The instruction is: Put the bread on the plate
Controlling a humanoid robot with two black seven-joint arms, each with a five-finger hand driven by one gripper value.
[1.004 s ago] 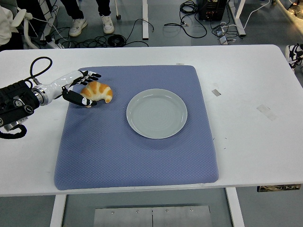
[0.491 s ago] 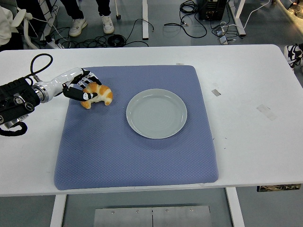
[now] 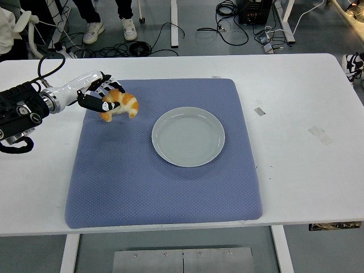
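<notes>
A golden croissant, the bread (image 3: 121, 105), is held in my left hand (image 3: 103, 99), whose fingers are curled round its left end. It hangs slightly above the blue mat (image 3: 162, 170) near the mat's upper left corner. The pale grey-green plate (image 3: 188, 136) lies on the mat to the right of the bread, with nothing on it. My left arm reaches in from the left edge. My right arm does not show.
The mat covers the middle of the white table (image 3: 307, 170). Small bits of tape (image 3: 259, 111) lie on the table right of the mat. Cables and a person's shoes (image 3: 94, 31) are on the floor beyond the far edge.
My left hand closed round the bread and lifted it off the mat, moving slightly up and away; the bread tilted in the grasp.
</notes>
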